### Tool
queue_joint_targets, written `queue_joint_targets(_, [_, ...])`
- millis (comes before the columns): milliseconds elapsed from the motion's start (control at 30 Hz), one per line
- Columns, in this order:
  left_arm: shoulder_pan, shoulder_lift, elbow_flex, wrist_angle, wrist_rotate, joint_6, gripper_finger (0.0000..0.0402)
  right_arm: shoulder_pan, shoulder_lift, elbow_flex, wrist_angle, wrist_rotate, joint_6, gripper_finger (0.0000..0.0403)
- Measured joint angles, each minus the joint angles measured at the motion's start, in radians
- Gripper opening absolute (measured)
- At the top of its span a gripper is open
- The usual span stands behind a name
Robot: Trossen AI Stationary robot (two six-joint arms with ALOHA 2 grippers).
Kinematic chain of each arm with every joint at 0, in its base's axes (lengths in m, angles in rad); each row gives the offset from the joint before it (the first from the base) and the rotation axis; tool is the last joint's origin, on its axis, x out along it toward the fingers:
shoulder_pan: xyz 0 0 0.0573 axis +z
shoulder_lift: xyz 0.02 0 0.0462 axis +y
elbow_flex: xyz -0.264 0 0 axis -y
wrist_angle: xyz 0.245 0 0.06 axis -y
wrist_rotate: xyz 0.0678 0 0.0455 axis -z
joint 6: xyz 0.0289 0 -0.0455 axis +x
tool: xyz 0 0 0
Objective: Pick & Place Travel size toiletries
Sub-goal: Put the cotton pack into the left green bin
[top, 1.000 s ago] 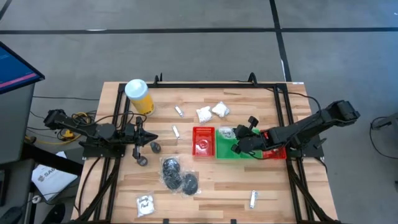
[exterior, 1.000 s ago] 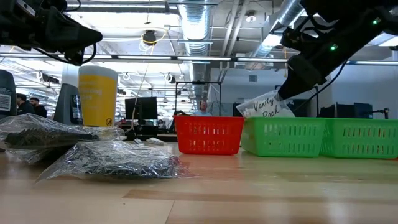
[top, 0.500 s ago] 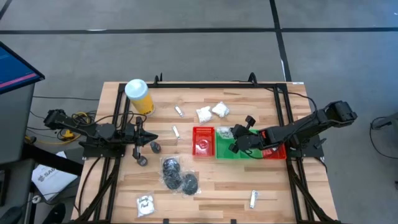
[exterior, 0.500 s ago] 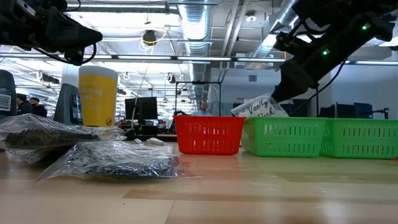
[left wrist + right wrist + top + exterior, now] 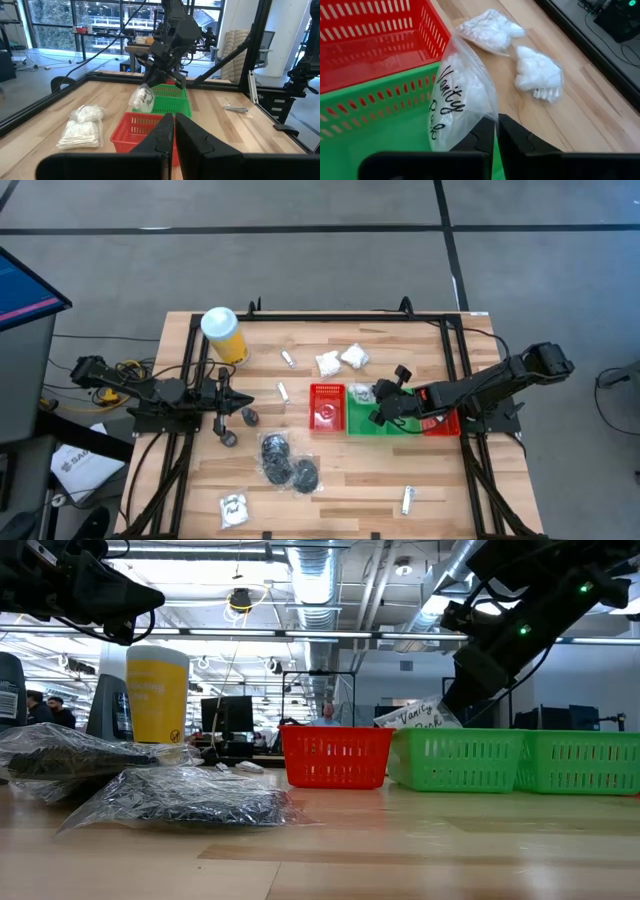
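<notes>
Fingers of my right gripper (image 5: 496, 131) are pinching the clear "Vanity Pack" bag (image 5: 462, 97) over the green tray (image 5: 375, 107) | left gripper (image 5: 222, 402), fingers together, is waiting near yellow cylinder (image 5: 222, 332)

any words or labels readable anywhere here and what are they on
"Vanity Pack": handwritten in black on the clear bag of white pieces held over the green tray by the right end effector; the second word is partly cut off.
Yellow cylinder: faint print and a small round mark, too blurred to read.
Nothing else legible.
</notes>
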Motion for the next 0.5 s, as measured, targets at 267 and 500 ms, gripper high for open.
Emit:
queue_joint_targets(267, [0.000,0.000,0.000,0.000,0.000,0.000,0.0012,-0.016,-0.002,0.000,-0.005,0.005,-0.028,0.0088])
queue_joint_targets(500, [0.000,0.000,0.000,0.000,0.000,0.000,0.0012,-0.047,-0.013,0.023,-0.007,0.008,-0.080,0.0133])
